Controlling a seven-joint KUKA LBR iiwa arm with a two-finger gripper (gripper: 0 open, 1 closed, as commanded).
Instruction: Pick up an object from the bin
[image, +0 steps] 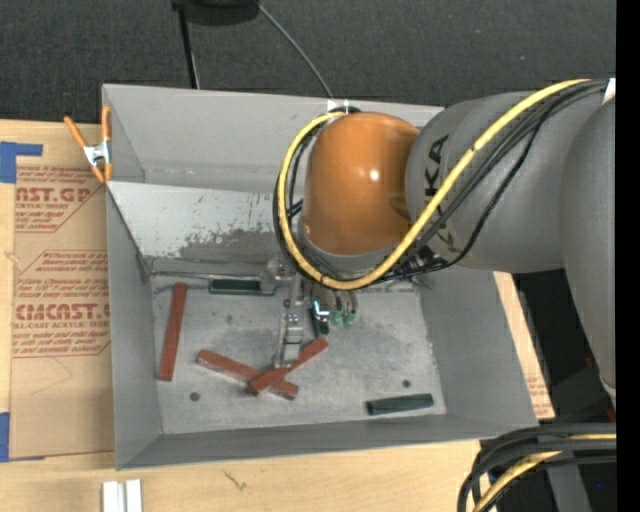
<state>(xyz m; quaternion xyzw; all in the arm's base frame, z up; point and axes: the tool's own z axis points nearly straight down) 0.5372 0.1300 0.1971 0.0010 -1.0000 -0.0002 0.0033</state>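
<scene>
Now, camera view, looking down into the bin (130, 300). My claw (291, 350) hangs under the orange cover (355, 185) of my wrist, low over the middle of the floor. Its tip is at, or just above, a slanted red stick (308, 353); I cannot tell whether the two touch. I also cannot tell from this angle whether the claw is spread or pressed together, and nothing can be seen pinched in it.

The relation that matters is the stick's long axis. It runs on a diagonal, from its lower end near the front of the bin up and to the right, towards the side my arm comes in from. The claw stands over the stretch just above the lower end, not over the far tip. At that lower end the stick crosses a second red stick (235, 368), which lies flatter and runs off to the left, so the two make a shallow X just below the claw. Which one lies on top I cannot make out.

In my judgement the grip should close across the slanted stick's narrow width, at right angles to the diagonal. It should also sit a little up from the crossing, so that only one stick is taken.

Other things lie well apart:
- a third red stick (172, 332), nearly upright in the view, by the left wall
- a dark green bar (240, 286) along the back wall
- another dark green bar (400, 405) at the front right
</scene>
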